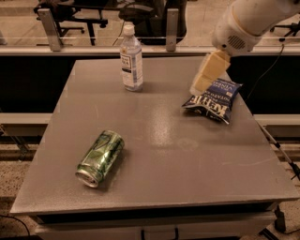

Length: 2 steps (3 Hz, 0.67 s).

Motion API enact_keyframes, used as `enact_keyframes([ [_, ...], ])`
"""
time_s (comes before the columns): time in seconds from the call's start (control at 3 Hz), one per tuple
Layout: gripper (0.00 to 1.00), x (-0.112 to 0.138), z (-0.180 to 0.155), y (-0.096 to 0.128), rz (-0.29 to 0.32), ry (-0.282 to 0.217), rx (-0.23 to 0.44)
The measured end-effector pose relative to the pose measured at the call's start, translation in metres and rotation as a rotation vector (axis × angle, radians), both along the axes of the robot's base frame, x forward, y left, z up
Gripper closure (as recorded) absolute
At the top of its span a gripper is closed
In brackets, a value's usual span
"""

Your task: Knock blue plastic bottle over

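Scanning from the left, found a metal railing post [49, 28] beyond the far-left corner of the grey table [164, 197], with dark office chairs [79, 11] behind it. Came next to a green drink can [100, 158], lying on its side on the near-left part of the tabletop, silver end turned toward the near edge, body angled away and to the right. Saw the blue plastic bottle [131, 63] farther back, upright near the far edge and left of the middle, white cap on top, white-and-blue label facing the camera, well apart from the can. Found the gripper [199, 84] to the right of the bottle and clearly apart from it, a cream-coloured block hanging tip-down and tilted toward the left, over the right half of the table. Could not tell its state, clenched or released. Found a dark blue chip bag [213, 103] just below and right of the gripper's tip, lying flat near the right edge, white lettering on its face; could not tell contact between tip and bag. Ended at the white arm [248, 23], reaching down to the gripper from the top-right corner.
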<state>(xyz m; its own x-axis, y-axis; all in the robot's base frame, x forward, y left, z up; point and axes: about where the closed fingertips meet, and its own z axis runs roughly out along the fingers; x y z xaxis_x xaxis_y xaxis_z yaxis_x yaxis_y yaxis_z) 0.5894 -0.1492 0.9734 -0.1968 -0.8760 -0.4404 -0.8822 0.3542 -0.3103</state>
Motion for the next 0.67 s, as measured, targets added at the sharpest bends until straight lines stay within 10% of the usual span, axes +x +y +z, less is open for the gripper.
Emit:
enact_keyframes([
  [0.67,0.00,0.067,-0.012,0.051,-0.028,-0.035,0.163],
])
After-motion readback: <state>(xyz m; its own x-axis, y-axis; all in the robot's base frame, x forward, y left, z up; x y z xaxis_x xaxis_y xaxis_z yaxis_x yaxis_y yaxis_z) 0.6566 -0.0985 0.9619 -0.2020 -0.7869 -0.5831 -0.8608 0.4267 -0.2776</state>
